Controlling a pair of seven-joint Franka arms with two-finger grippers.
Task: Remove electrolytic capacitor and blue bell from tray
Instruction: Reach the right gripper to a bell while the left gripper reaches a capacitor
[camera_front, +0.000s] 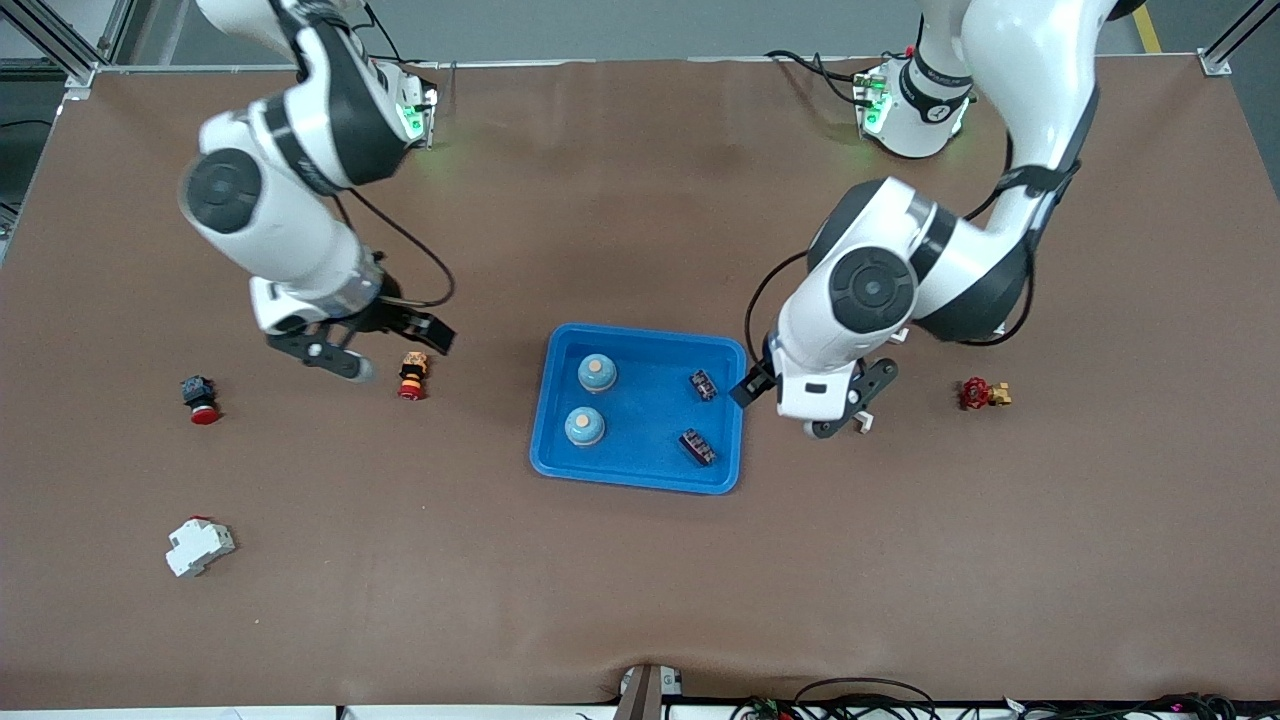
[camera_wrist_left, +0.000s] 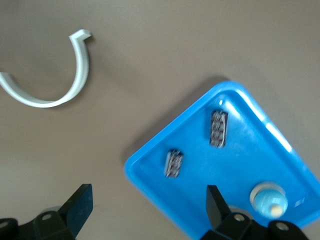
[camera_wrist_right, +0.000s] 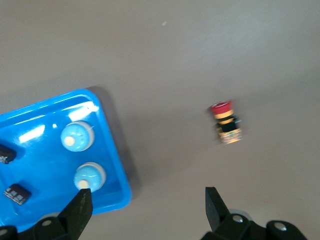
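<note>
A blue tray (camera_front: 640, 470) lies mid-table. In it are two light-blue bells (camera_front: 597, 372) (camera_front: 585, 426) and two dark capacitors (camera_front: 703, 384) (camera_front: 697, 446). The left wrist view shows the tray's rim (camera_wrist_left: 132, 167), both capacitors (camera_wrist_left: 218, 128) (camera_wrist_left: 173, 163) and one bell (camera_wrist_left: 268, 198). The right wrist view shows both bells (camera_wrist_right: 76, 136) (camera_wrist_right: 90, 176) and both capacitors (camera_wrist_right: 17, 192). My left gripper (camera_front: 810, 402) (camera_wrist_left: 150, 210) hangs open and empty over the tray's edge toward the left arm's end. My right gripper (camera_front: 393, 352) (camera_wrist_right: 147, 212) hangs open and empty over bare table by the tray's other end.
A red-and-orange push button (camera_front: 411, 375) (camera_wrist_right: 226, 122) lies just under the right gripper. A black button with a red cap (camera_front: 200, 398) and a white breaker (camera_front: 199, 546) lie toward the right arm's end. A red-and-yellow valve (camera_front: 983, 394) and a white curved clip (camera_wrist_left: 60, 90) lie toward the left arm's end.
</note>
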